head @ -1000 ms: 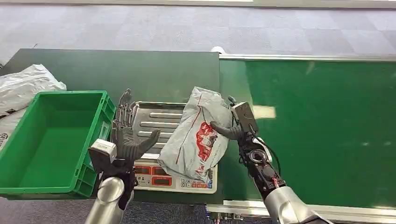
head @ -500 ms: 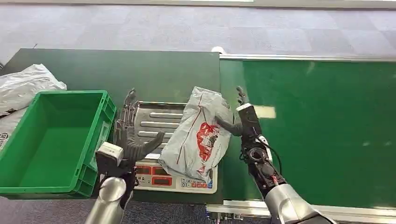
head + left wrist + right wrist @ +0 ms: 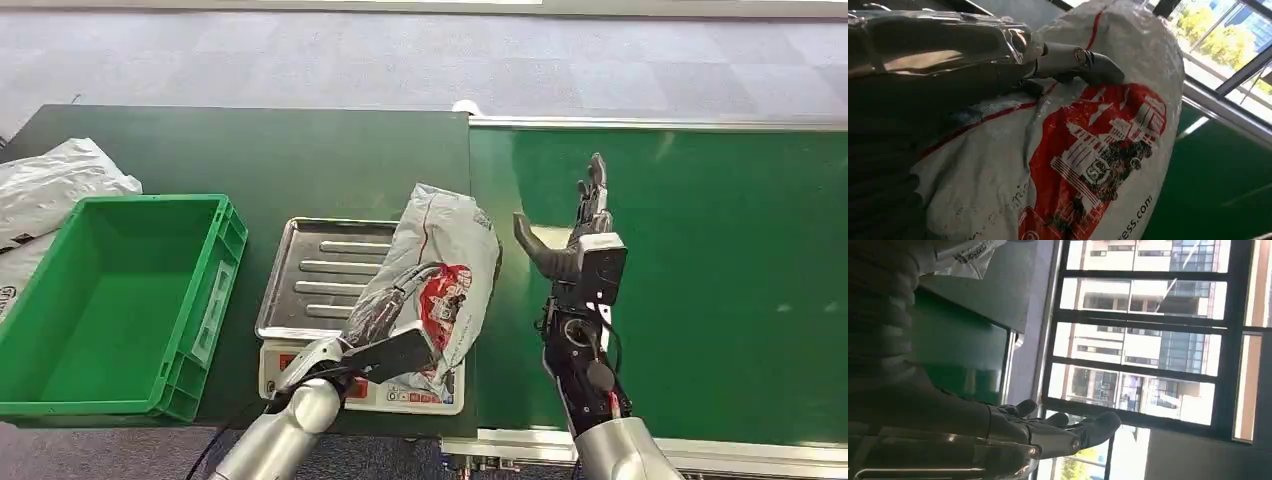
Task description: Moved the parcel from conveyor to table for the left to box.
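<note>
A grey parcel [image 3: 432, 272] with a red print lies tilted on the right side of the scale's steel tray [image 3: 318, 268], its right edge hanging toward the conveyor belt [image 3: 700, 280]. My left hand [image 3: 388, 318] reaches in from below, fingers stretched flat over the parcel's lower face. The left wrist view shows those fingers [image 3: 1073, 59] lying on the parcel [image 3: 1098, 160] without curling round it. My right hand [image 3: 578, 232] stands upright above the belt, a little to the right of the parcel, fingers apart and holding nothing. In the right wrist view that hand [image 3: 1053, 432] is spread and bare.
A green crate [image 3: 226, 262], nothing in it, stands left of the scale on the dark green table [image 3: 250, 150]. Crumpled grey bags [image 3: 50, 190] lie at the far left. The scale's button panel [image 3: 340, 382] faces the table's near edge.
My left hand has swung right from beside the crate onto the parcel. My right hand has let go of the parcel, lifted and drawn away over the belt.
</note>
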Available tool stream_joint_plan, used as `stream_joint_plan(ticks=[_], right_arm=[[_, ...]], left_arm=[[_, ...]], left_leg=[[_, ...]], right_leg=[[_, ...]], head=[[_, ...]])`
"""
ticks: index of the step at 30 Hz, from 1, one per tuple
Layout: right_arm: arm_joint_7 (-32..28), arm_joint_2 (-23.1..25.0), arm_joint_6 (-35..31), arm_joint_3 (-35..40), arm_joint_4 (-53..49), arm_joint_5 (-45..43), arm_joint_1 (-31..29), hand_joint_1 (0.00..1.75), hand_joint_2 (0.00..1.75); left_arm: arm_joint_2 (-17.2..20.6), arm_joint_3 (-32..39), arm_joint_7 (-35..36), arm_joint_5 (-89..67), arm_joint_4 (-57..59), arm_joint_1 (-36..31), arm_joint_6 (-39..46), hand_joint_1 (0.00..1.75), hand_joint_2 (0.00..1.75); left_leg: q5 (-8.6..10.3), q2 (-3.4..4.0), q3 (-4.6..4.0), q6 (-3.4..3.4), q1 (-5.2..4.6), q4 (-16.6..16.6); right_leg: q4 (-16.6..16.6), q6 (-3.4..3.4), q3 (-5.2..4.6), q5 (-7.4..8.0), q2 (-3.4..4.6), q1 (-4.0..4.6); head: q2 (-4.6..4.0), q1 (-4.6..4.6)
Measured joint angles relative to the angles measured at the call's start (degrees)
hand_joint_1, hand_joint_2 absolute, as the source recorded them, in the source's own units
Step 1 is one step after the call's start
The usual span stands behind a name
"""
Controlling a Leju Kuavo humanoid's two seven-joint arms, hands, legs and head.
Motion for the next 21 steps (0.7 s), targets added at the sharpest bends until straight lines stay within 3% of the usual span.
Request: stream_joint_plan(ticks=[13,14,15,17,21], right_arm=[[0.8,0.0,-0.1,-1.6,-3.7,0.8,2.7,0.00,1.75],[0.8,0.0,-0.1,-1.6,-3.7,0.8,2.7,0.00,1.75],[0.8,0.0,-0.1,-1.6,-3.8,0.8,2.8,0.00,1.75],[0.9,0.0,-0.1,-1.8,-3.9,0.8,2.9,0.00,1.75],[1.5,0.0,-0.2,-2.1,-4.9,0.9,3.6,0.00,1.75]], left_arm=[[-1.9,-0.7,1.3,-1.0,10.7,-5.5,-0.4,0.00,1.75],[-1.9,-0.7,1.2,-1.0,11.0,-5.7,-0.4,1.29,1.75],[-2.0,-0.7,1.2,-1.0,11.2,-5.8,-0.4,1.62,1.75],[-2.1,-0.7,1.2,-1.0,11.6,-5.9,-0.4,1.75,1.75],[-2.1,-0.5,-1.3,-0.2,11.3,-5.6,0.7,1.75,1.75]], left_leg=[[0.08,-0.12,0.44,0.06,-0.03,0.0],[0.09,-0.12,0.49,0.06,-0.03,0.0],[0.09,-0.12,0.54,0.06,-0.03,0.0],[0.10,-0.13,0.60,0.07,-0.03,0.0],[0.12,-0.13,0.61,0.06,-0.03,0.0]], right_leg=[[0.0,0.08,0.57,0.06,-0.10,-0.07],[0.0,0.09,0.62,0.06,-0.10,-0.07],[0.0,0.11,0.66,0.08,-0.10,-0.07],[0.0,0.12,0.73,0.09,-0.10,-0.07],[0.0,0.12,0.74,0.09,-0.10,-0.07]], head=[[0.00,0.02],[0.00,0.00],[0.00,0.02],[0.00,0.00],[0.00,0.00]])
